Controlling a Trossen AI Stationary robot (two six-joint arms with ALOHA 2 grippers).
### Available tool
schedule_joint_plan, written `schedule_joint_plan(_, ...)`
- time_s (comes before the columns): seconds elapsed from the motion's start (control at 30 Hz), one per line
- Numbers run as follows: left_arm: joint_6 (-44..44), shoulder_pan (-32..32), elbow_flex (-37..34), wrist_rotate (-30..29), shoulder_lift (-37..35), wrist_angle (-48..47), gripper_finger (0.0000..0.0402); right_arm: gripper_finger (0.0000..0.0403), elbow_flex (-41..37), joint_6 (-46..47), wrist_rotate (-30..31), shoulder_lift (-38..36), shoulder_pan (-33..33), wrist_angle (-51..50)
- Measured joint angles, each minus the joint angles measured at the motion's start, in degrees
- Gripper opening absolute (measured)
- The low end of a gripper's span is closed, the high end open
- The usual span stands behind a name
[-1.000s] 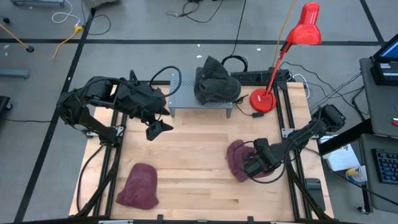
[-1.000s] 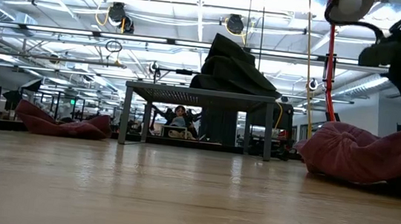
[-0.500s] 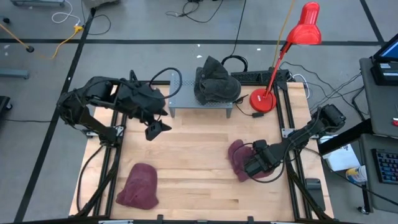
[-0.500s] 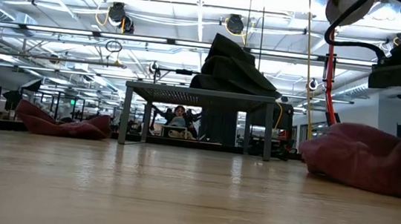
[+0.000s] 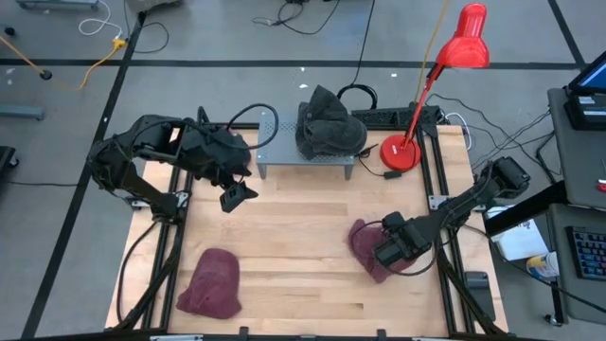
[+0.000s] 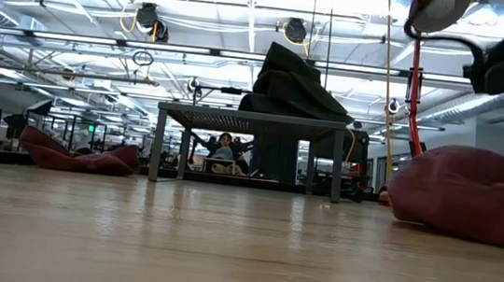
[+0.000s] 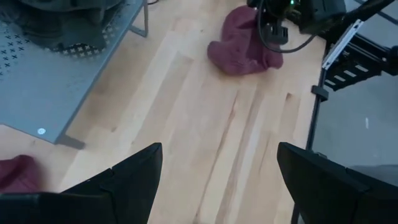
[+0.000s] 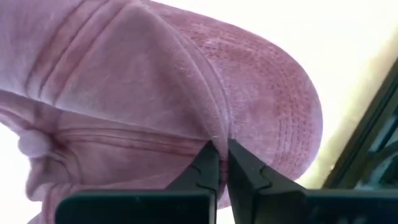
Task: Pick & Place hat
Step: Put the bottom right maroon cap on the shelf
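A maroon hat (image 5: 363, 242) lies on the wooden table at the right, also seen in the low view (image 6: 472, 194) and the left wrist view (image 7: 242, 53). My right gripper (image 8: 222, 155) is down on it and shut on its cloth. My left gripper (image 5: 235, 195) hovers open over the table's far left, just in front of a grey platform (image 5: 280, 152), with nothing between its fingers (image 7: 140, 171). A second maroon hat (image 5: 210, 282) rests on the table near the front left. A dark hat (image 5: 327, 123) sits on top of the platform. My right gripper pinches a raised fold of the hat's crown (image 8: 214, 132) between its two fingertips, beside the stitched brim (image 8: 283, 118). The fingers come slanting down from the table's right side. The hat's underside stays on the table.
A red desk lamp (image 5: 445, 66) stands at the far right corner, its base (image 5: 400, 152) beside the platform. Black frame rails run along the table's left and right edges. Bare wood lies between the two maroon hats.
My right gripper has shut, taking a fold of the maroon hat's crown between its fingertips. The hat has bunched up slightly under it and stays on the table.
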Motion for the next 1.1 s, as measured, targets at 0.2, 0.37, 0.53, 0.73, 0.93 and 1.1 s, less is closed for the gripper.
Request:
schedule_joint_plan(0.2,-0.8,0.2,0.0,2.1,0.0,-0.7,0.0324,0.0004,1.8,-13.9,0.6,-6.3,-1.3,-3.5)
schedule_joint_plan(0.37,-2.5,1.5,0.0,6.9,0.0,-1.0,0.0324,0.0002,5.2,-27.2,1.0,-11.4,-2.8,-5.8)
schedule_joint_plan(0.53,-3.9,2.9,0.0,11.1,0.0,-1.0,0.0324,0.0002,10.9,-46.5,1.4,-13.3,-4.8,-9.3)
schedule_joint_plan(0.73,-6.5,5.0,0.0,15.1,0.0,-0.1,0.0324,0.0001,19.0,-72.7,1.4,-12.7,-6.3,-14.0)
schedule_joint_plan(0.93,-9.8,8.1,0.0,17.5,0.0,1.7,0.0324,0.0001,25.5,-88.7,1.9,-10.8,-7.8,-17.0)
schedule_joint_plan(1.1,-14.1,11.1,0.0,20.5,0.0,4.3,0.0324,0.0001,29.4,-99.0,6.8,-8.9,-7.9,-17.6)
